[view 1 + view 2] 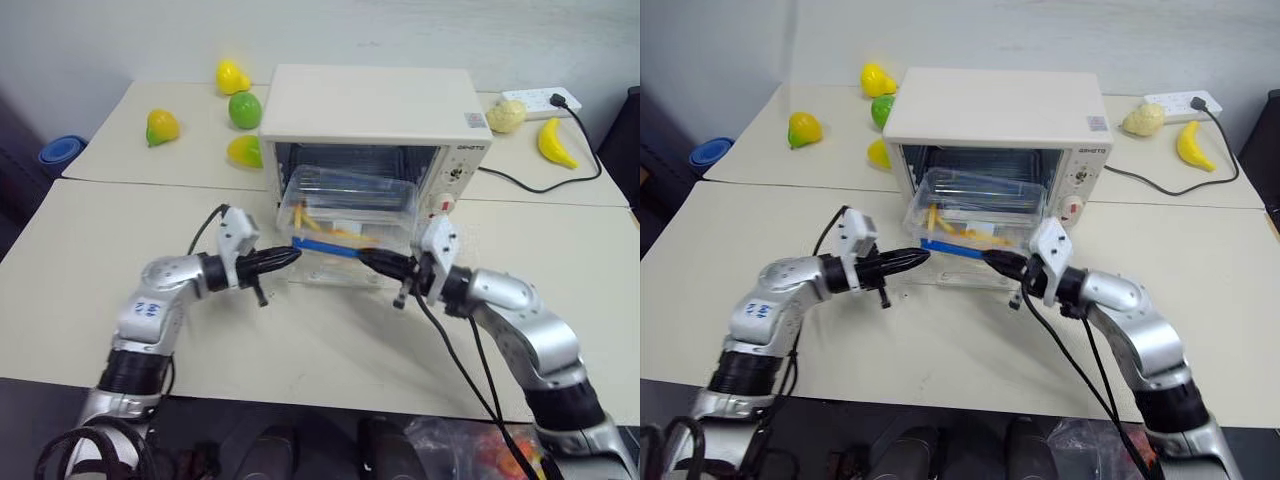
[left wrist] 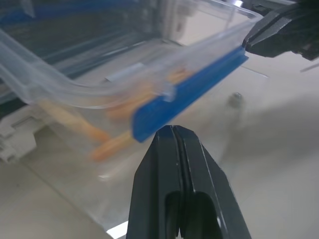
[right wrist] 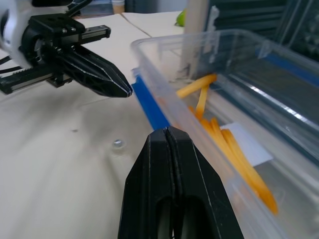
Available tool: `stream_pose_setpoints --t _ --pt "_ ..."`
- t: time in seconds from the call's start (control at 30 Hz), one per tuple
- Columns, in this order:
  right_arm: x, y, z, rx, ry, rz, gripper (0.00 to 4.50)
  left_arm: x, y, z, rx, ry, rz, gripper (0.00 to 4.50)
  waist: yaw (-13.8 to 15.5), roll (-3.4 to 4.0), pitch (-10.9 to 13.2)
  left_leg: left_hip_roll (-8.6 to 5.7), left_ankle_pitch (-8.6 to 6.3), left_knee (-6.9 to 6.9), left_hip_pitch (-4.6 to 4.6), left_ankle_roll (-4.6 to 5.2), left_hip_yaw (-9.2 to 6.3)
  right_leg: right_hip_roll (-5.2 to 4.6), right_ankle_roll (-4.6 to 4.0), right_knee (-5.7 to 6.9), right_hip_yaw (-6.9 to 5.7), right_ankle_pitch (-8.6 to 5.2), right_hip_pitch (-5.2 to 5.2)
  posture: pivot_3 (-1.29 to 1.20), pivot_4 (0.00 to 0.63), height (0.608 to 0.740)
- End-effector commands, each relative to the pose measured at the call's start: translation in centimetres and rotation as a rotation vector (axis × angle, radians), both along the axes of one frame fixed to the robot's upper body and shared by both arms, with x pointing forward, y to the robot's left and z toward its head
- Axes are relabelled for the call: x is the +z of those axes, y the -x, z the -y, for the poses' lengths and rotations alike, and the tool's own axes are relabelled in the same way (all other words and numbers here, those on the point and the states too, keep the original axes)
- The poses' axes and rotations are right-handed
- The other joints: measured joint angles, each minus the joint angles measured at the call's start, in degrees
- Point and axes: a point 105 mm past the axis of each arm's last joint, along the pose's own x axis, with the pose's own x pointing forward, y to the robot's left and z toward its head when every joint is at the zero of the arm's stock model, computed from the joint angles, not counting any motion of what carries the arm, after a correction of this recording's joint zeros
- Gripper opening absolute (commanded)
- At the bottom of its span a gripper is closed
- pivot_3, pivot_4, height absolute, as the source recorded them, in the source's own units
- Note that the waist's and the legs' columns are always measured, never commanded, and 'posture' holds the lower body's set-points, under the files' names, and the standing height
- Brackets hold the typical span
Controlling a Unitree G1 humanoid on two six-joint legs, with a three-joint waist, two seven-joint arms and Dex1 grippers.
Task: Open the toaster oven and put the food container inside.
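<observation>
Insertion step: food container [image 1: 350,215] half inside toaster oven [image 1: 372,110]. Left gripper [image 1: 292,256] and right gripper [image 1: 366,260], both closed and empty, must push its near edge inward.

cream table [image 1: 150,330], toaster oven [image 1: 370,110], banana [image 1: 555,143]

Both arms reach in level, left gripper [image 1: 290,256] and right gripper [image 1: 367,260] pinched closed, tips angled toward each other.
</observation>
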Motion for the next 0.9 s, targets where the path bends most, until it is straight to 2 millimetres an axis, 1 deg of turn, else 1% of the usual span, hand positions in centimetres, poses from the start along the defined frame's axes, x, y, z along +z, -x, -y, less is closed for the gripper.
stream_pose_setpoints --t 0.03,0.1,0.2,0.27,0.33,0.37,0.4,0.43,0.5,0.57,0.6,0.67,0.73,0.8,0.83,0.87,0.9 --pt "0.2 -2.0 0.2 -0.063 0.010 0.061 0.03 1.4 -2.4 0.0 0.138 0.029 0.081 0.00 0.00 -0.01 0.00 0.00 0.00 0.03 0.00 0.00 0.00 0.00 0.00 0.03 -0.01 0.00 0.00 0.00 0.150 0.740" --pt "0.2 -3.1 0.2 -0.105 0.018 0.088 0.03 1.7 -3.0 0.5 0.163 0.040 0.102 0.00 -0.05 0.00 0.00 -0.03 0.01 0.08 0.00 -0.01 0.01 -0.01 0.01 0.10 0.00 0.00 -0.02 0.00 0.150 0.740" --pt "0.8 -4.8 0.3 -0.193 -0.002 0.130 0.03 2.2 -4.5 0.4 0.245 0.070 0.134 0.00 -0.46 0.00 0.00 -0.03 0.01 0.07 -0.01 -0.02 0.04 -0.02 0.00 0.21 0.00 0.00 -0.07 0.00 0.150 0.740" --pt "1.1 -5.3 0.3 -0.221 -0.014 0.143 0.03 2.6 -5.2 0.2 0.286 0.102 0.141 0.00 -0.93 -0.01 0.00 -0.02 0.02 0.07 -0.01 -0.04 0.04 -0.02 0.00 0.29 0.00 0.00 -0.10 0.00 0.150 0.740" --pt "1.2 -5.2 0.1 -0.223 -0.034 0.147 0.03 2.8 -5.4 0.2 0.291 0.098 0.161 0.00 -1.18 0.00 0.00 -0.02 0.03 0.06 -0.02 -0.05 0.04 -0.02 0.01 0.31 -0.01 0.00 -0.10 0.00 0.150 0.740" --pt "1.2 -5.1 0.0 -0.216 -0.043 0.145 0.03 2.8 -5.3 0.3 0.278 0.097 0.165 0.00 -1.36 0.00 -0.01 -0.02 0.03 0.05 -0.03 -0.05 0.04 -0.01 0.00 0.32 -0.01 0.00 -0.12 0.00 0.150 0.740" --pt "1.3 -4.8 0.3 -0.217 -0.057 0.139 0.03 2.8 -4.5 0.4 0.215 0.101 0.157 0.00 -1.42 0.00 0.00 -0.01 0.03 0.03 -0.03 -0.05 0.06 -0.01 0.00 0.35 0.00 0.00 -0.12 0.00 0.150 0.740" --pt "1.4 -4.4 0.6 -0.212 -0.075 0.125 0.03 2.5 -3.7 0.3 0.157 0.069 0.152 0.00 -1.48 0.00 -0.01 -0.01 0.03 0.02 -0.02 -0.05 0.07 -0.01 0.00 0.37 0.00 0.00 -0.12 0.00 0.150 0.740" --pt "2.0 -2.8 1.1 -0.148 -0.131 0.093 0.03 2.6 -2.3 -0.8 0.089 0.051 0.133 0.00 -1.77 0.00 -0.01 0.02 0.03 -0.06 -0.03 -0.05 0.07 -0.02 0.00 0.35 -0.01 0.00 -0.15 0.00 0.150 0.740" --pt "2.4 -0.9 1.7 -0.068 -0.146 0.069 0.00 2.7 -1.0 -2.1 0.043 0.029 0.117 0.38 -1.89 0.00 -0.01 0.02 0.02 -0.09 -0.04 -0.05 0.05 -0.03 0.00 0.33 -0.01 0.00 -0.15 0.00 0.150 0.740" --pt "2.3 0.1 2.3 -0.039 -0.125 0.059 0.00 2.7 0.0 -2.9 0.007 0.012 0.113 0.58 -1.97 0.00 -0.01 0.02 0.02 -0.09 -0.06 -0.04 0.02 -0.06 0.00 0.31 -0.02 0.00 -0.15 0.00 0.150 0.740" --pt "1.7 1.1 4.5 -0.031 -0.070 0.034 0.00 2.8 2.0 -5.1 -0.054 -0.013 0.118 1.14 -2.03 0.01 -0.01 0.00 0.00 -0.07 -0.07 -0.02 0.03 -0.08 0.00 0.28 -0.01 0.00 -0.14 0.00 0.150 0.740" --pt "0.7 1.2 7.0 -0.074 -0.003 0.002 0.00 2.7 3.8 -6.8 -0.108 -0.049 0.131 1.76 -2.07 0.02 0.00 0.01 -0.01 -0.08 -0.03 0.01 0.03 -0.09 0.00 0.15 -0.01 0.00 -0.07 0.00 0.150 0.740" --pt "-1.2 1.0 9.1 -0.104 0.110 -0.030 0.00 2.5 5.2 -8.4 -0.153 -0.063 0.117 2.31 -1.97 0.02 0.00 0.01 -0.01 -0.07 0.01 0.02 0.05 -0.09 -0.01 -0.01 -0.01 0.00 -0.02 0.00 0.150 0.740" --pt "-2.3 0.8 10.0 -0.112 0.160 -0.049 0.00 2.4 5.9 -9.1 -0.172 -0.060 0.098 2.59 -1.91 0.02 0.00 0.02 -0.02 -0.07 0.09 0.02 0.06 -0.09 -0.01 -0.02 -0.01 0.00 0.06 0.00 0.150 0.740" --pt "-3.5 0.6 10.8 -0.118 0.193 -0.079 0.00 2.0 6.5 -10.0 -0.184 -0.067 0.057 2.96 -1.86 0.02 0.00 0.03 -0.02 -0.06 0.13 0.03 0.07 -0.08 -0.01 -0.03 -0.01 -0.01 0.10 0.00 0.150 0.740" --pt "-4.2 0.4 11.2 -0.120 0.208 -0.098 0.00 1.8 6.9 -10.4 -0.190 -0.071 0.029 3.20 -1.82 0.02 0.00 0.02 -0.02 -0.06 0.13 0.04 0.08 -0.08 -0.01 -0.03 -0.01 -0.01 0.10 0.00 0.150 0.740"
